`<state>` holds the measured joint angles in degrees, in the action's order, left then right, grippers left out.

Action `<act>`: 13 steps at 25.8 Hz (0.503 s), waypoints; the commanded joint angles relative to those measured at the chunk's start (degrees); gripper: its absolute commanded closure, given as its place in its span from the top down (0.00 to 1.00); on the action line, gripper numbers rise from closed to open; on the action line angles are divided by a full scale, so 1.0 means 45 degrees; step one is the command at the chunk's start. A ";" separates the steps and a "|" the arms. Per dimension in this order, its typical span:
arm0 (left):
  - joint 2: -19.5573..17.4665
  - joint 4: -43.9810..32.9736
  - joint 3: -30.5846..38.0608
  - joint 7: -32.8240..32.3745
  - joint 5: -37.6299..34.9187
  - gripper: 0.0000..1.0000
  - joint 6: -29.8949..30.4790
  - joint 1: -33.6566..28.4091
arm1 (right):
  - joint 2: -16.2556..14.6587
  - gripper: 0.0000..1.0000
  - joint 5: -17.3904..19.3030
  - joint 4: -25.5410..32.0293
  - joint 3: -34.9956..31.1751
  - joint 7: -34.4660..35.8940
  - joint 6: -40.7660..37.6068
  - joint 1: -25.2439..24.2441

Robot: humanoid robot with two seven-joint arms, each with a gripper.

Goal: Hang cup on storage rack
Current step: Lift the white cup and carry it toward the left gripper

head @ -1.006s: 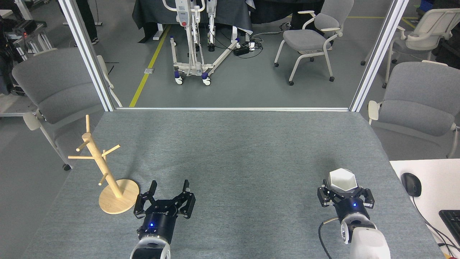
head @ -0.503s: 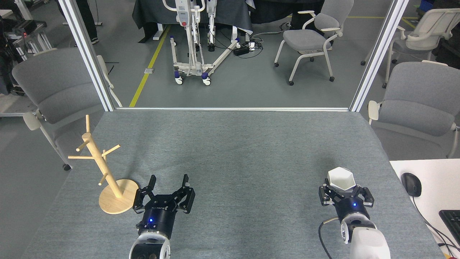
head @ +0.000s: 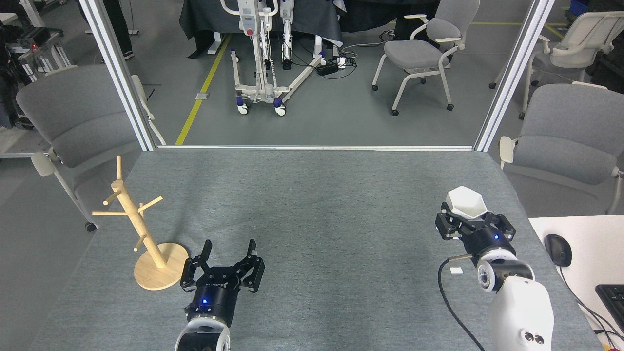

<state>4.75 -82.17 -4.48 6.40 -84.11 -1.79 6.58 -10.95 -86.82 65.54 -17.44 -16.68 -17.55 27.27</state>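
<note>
The white faceted cup [head: 466, 203] is held at the right side of the grey table, lifted off its surface, with my right gripper [head: 472, 220] shut on its lower part. Its hexagonal rim faces up and away; the handle is hidden. The wooden storage rack [head: 141, 229] stands at the table's left edge on its round disc base, post leaning slightly, with several thin pegs bare. My left gripper [head: 229, 248] hovers well above the table near the front, just right of the rack's base, open with nothing between its fingers.
A small white tag [head: 457, 270] lies on the table [head: 312, 204] under my right arm. A white desk with a black mouse [head: 558, 249] and keyboard [head: 613, 297] adjoins at the right. Grey chairs [head: 73, 126] flank the table; metal posts [head: 507, 78] stand at its far corners.
My right gripper has risen and moved away from me with the cup, exposing a small white tag on the table. The left gripper has shifted only slightly.
</note>
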 commanded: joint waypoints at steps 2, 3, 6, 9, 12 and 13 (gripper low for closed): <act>-0.0019 -0.0217 0.0000 0.0041 0.0000 1.00 0.0006 -0.0036 | 0.0109 0.17 0.2417 0.3873 0.0067 -0.5043 -0.0378 -0.0026; -0.0019 -0.0276 0.0000 0.0081 0.0000 0.99 0.0045 -0.0075 | 0.0207 0.17 0.2437 0.4498 0.0067 -0.5629 -0.0378 -0.0026; -0.0331 -0.0549 -0.0117 0.0296 -0.0136 1.00 0.0474 -0.0270 | 0.0402 0.13 0.2515 0.6041 0.0262 -0.6508 -0.0221 -0.0240; -0.0840 -0.1350 -0.0898 0.0432 -0.0410 0.99 0.1764 -0.0778 | 0.0930 0.13 0.2515 0.7486 0.1062 -0.7485 0.0618 -0.0514; -0.0898 -0.1604 -0.2207 0.0374 -0.1737 0.99 0.2037 -0.0778 | 0.1106 0.13 0.2515 0.8015 0.2039 -0.8286 0.1868 -0.0436; -0.0879 -0.1584 -0.2578 0.0354 -0.2206 0.99 0.2057 -0.0720 | 0.1106 0.12 0.2495 0.8034 0.2469 -0.8422 0.2278 -0.0397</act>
<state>1.22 -88.32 -11.30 8.17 -88.92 6.14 3.44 -6.67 -75.58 99.17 -10.85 -51.33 -12.18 25.30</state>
